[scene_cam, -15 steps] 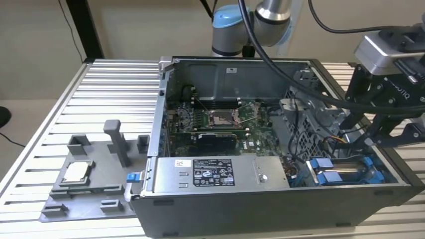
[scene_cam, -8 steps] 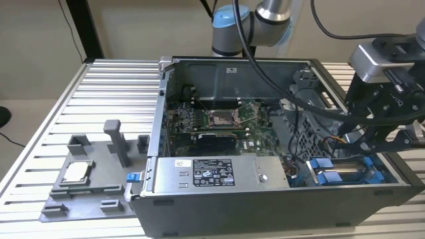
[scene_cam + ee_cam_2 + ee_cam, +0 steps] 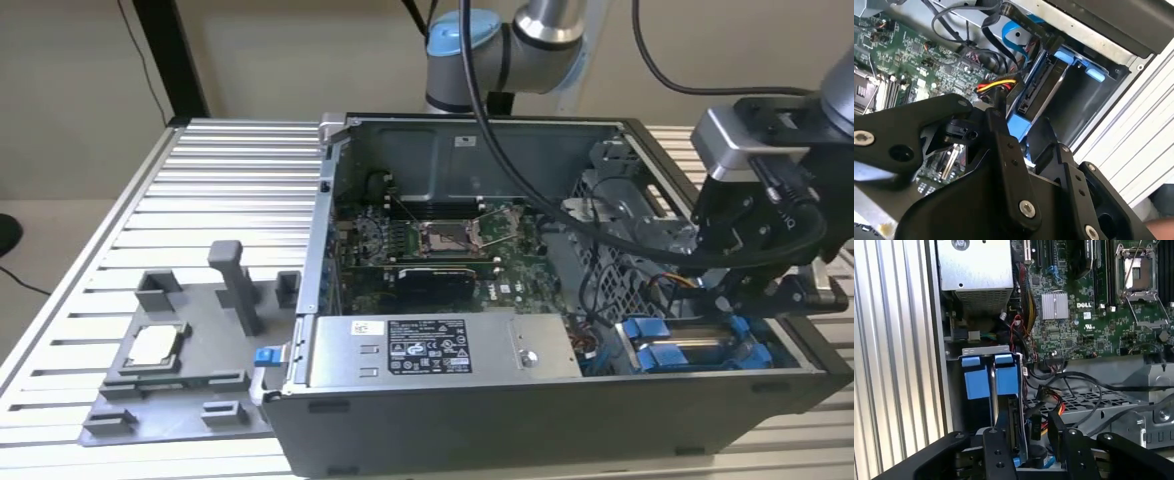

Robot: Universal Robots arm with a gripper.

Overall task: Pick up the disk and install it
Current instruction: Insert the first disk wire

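I am seeing the gripper [image 3: 1026, 426] with its fingers [image 3: 998, 450] spread, one on either side of the near end of the disk [image 3: 1010, 415]. One finger is sitting close against it, while the other is standing off it, with cables in the gap. Nothing is being pinched, as far as I am judging it.

The disk is sitting on edge in the drive bay [image 3: 954, 405], in the corner of the computer case [image 3: 534, 420] on the exterior view's right, beside the motherboard [image 3: 1079, 325].

My worry is the red and yellow cable bundle [image 3: 1053, 401], which is lying just beside the free finger. Any sideways drift could hook it and drag a plug loose. A skewed push could also be jamming the blue carrier [image 3: 1016, 125] in its rails, leaving the disk half seated. I cannot tell from here whether it is fully home.

The disk's long axis is running along the bay, from the gripper towards the blue tabs [image 3: 991, 375] at the far end. Its broad faces are standing upright, with the connector edge towards the cables.
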